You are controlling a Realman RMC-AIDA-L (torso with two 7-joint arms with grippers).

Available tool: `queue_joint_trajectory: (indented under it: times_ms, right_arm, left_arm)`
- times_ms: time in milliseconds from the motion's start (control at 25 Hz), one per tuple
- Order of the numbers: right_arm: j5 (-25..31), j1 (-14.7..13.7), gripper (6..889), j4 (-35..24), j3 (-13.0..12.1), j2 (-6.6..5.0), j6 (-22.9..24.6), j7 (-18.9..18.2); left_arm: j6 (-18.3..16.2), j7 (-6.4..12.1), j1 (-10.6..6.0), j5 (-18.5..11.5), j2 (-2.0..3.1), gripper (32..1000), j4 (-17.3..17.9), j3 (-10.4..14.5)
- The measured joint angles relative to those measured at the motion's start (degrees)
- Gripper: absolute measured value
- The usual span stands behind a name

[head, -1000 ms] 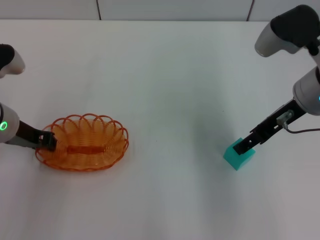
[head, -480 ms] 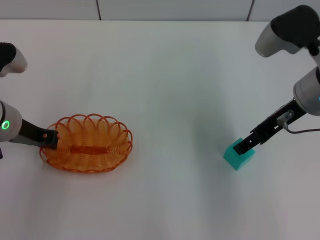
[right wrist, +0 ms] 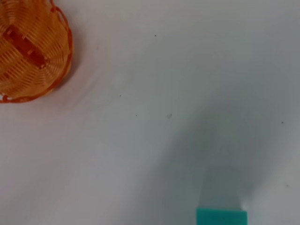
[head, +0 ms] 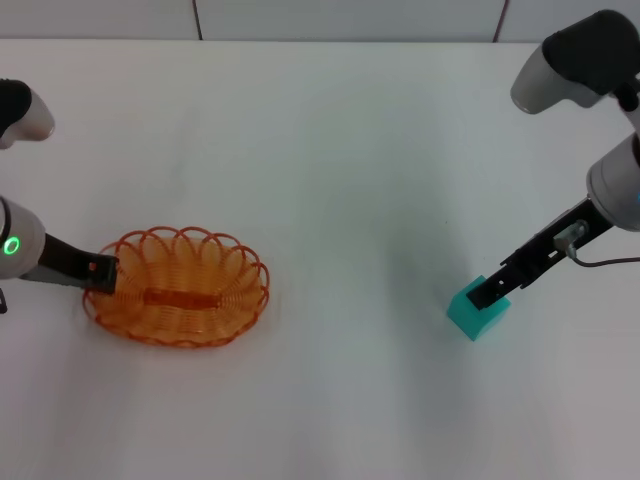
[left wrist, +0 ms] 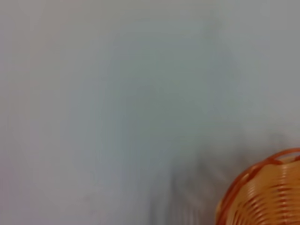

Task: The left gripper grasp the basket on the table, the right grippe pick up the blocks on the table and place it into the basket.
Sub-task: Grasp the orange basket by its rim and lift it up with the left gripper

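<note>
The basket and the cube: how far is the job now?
Done: the left hand is shut on the rim of the basket. In hand: the right hand is at the top of the cube, which sits on the table. Left: lift the cube, carry it across, put it in the empty basket.

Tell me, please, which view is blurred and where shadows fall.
Left wrist view: blurred, only the basket rim shows, with a smeared grey shadow beside it. Right wrist view: sharper, a soft shadow leading up from the cube. Head view: even light, faint shadows on the table.
</note>
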Motion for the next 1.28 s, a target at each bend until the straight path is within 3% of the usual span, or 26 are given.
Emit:
queue_joint_trajectory:
  times_ms: [280,520,680,920,1280]
  right_arm:
    - [0.00,-0.06,879,0.00,0.65,0.00,-0.36,-0.20]
    - [0.01,-0.24,879,0.00,0.70,0.00,-0.89,-0.22]
    - [0.00,-0.24,879,0.00,0.70,0.00,-0.89,-0.24]
    - [0.00,-0.32,879,0.00,0.70,0.00,-0.89,-0.22]
    - [0.00,-0.41,878,1.02,0.70,0.00,-1.91,0.18]
  left_arm:
    - [-3.44,-0.06,0.69,-3.73,0.02,126,5.49,-0.08]
    - [-8.45,-1.46,1.54,-7.61,-0.16,98,13.42,0.00]
    - [-11.47,-4.06,2.49,-9.72,-0.15,91,20.60,0.90]
    - [-14.59,-7.39,2.89,-11.46,-0.11,86,27.47,2.04]
    - [-15.89,-9.99,3.66,-14.41,-0.23,87,32.06,2.19]
